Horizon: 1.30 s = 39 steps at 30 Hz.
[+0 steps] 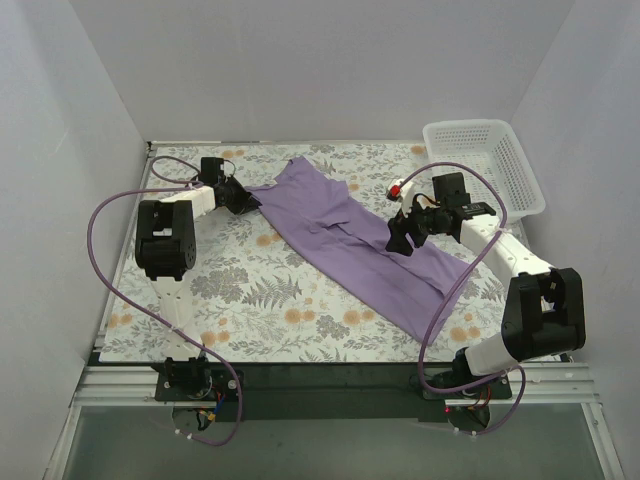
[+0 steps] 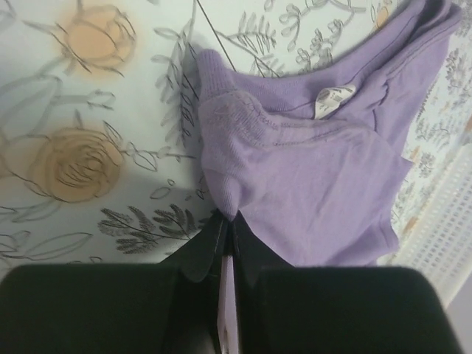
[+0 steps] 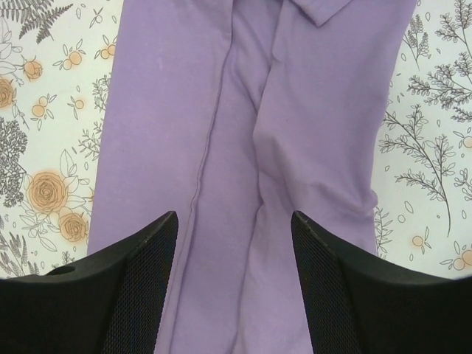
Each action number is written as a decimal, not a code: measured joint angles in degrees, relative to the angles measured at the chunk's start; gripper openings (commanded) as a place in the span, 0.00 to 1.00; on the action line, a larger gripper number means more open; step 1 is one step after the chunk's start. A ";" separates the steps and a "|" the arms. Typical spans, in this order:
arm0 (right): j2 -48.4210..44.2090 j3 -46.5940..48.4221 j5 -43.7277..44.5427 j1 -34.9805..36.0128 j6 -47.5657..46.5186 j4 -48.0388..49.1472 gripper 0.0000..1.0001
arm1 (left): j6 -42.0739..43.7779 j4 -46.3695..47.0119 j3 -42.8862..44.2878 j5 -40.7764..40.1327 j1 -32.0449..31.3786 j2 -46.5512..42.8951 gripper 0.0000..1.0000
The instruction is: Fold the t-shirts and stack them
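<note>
Lavender t-shirt (image 1: 345,235), folded into a strip, lies diagonally from the far edge toward the near-right corner; left gripper (image 2: 226,234) pinches its collar end, right gripper (image 3: 234,225) hovers spread above mid-length.

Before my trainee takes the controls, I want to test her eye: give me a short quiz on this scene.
1. True or false: the right jaws are shut on the shirt.
2. The left jaws pinch the shirt: A at its collar end; B at its hem; C not at all.
3. What stands at the far right corner of the table?
Key: 1 false, they are open above it. 2 A. 3 the basket.
</note>
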 measured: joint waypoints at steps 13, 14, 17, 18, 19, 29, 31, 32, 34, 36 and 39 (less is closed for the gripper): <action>-2.80 -3.06 -2.97 6.03 -7.87 -0.42 0.78 | 11.63 -11.80 19.61 -0.17 9.68 8.41 0.49; -3.69 -4.09 -1.42 9.60 -8.85 -0.17 0.78 | 12.52 -11.04 17.59 0.09 10.05 6.93 0.50; -4.85 -6.71 5.57 23.34 -10.82 0.24 0.76 | 15.63 -8.98 7.37 -1.22 10.27 -1.22 0.69; -4.35 -7.02 8.22 28.17 -10.86 0.31 0.74 | 16.26 -8.59 3.93 -1.99 10.27 -4.70 0.85; -3.58 -7.10 11.21 32.54 -10.56 0.37 0.74 | 16.61 -8.09 0.33 -2.93 10.32 -9.01 0.96; 8.37 -6.01 38.80 49.05 -2.47 6.12 0.68 | 10.43 5.90 -35.65 1.97 16.48 -58.16 0.96; 9.03 -5.81 42.29 48.98 -1.62 7.52 0.65 | 9.84 6.01 -40.79 3.91 16.11 -62.84 0.96; 9.42 -5.84 43.54 48.83 -1.29 7.69 0.59 | 9.64 5.46 -42.80 4.79 15.82 -64.78 0.95; 9.79 -5.88 45.24 48.68 -0.83 8.07 0.53 | 9.55 4.33 -45.55 6.14 15.72 -67.87 0.95; 10.32 -5.95 46.10 48.68 -0.59 8.17 0.42 | 9.40 2.71 -47.39 7.37 15.72 -71.36 0.94; 10.62 -6.05 45.62 48.68 -0.09 8.22 0.24 | 9.27 1.22 -48.68 9.29 15.72 -76.32 0.92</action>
